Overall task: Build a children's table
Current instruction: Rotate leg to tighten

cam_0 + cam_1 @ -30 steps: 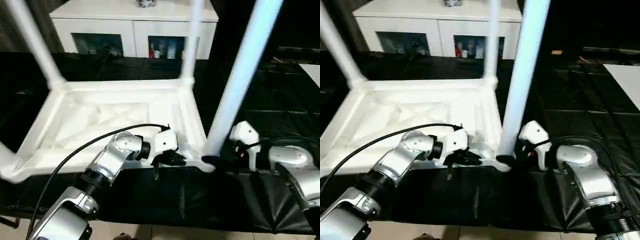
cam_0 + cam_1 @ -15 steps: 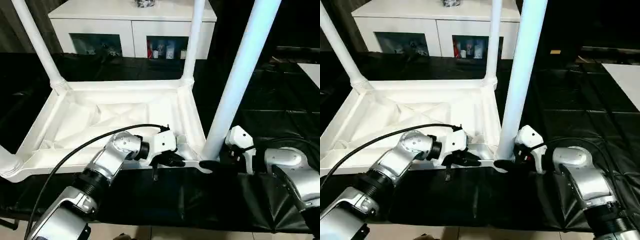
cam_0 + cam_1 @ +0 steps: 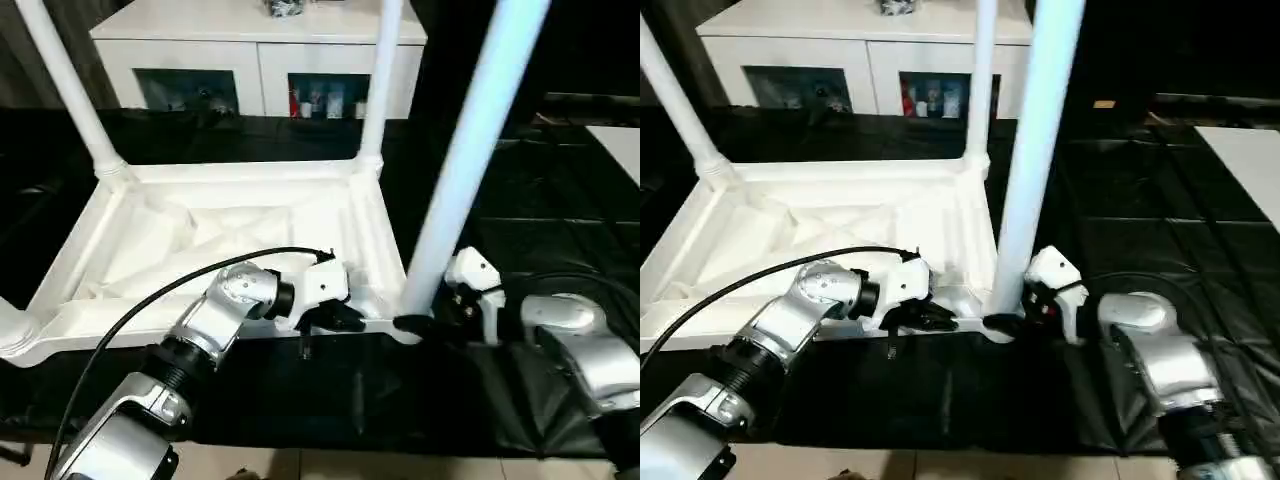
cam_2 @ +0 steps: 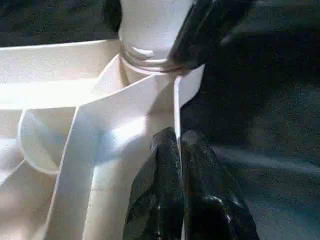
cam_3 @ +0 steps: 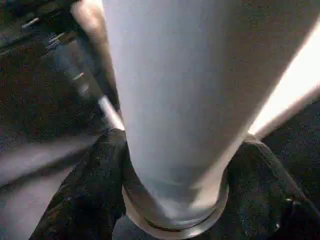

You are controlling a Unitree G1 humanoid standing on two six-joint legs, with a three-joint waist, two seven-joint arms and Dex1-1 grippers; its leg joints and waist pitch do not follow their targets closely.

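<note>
White tabletop [image 3: 220, 235]: upside down on the black-covered counter [image 3: 540, 230], legs standing in its corner sockets.
Change: right pincer [image 3: 1025, 305] has moved in and now clasps the base of the near leg [image 3: 455, 170]; probably seating it.
Left pincer [image 3: 335, 318]: closed, pinching the tabletop rim.
Room: white cabinet [image 3: 250, 50] behind.

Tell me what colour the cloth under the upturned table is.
Black; the cloth shows best in the left eye view.
</note>
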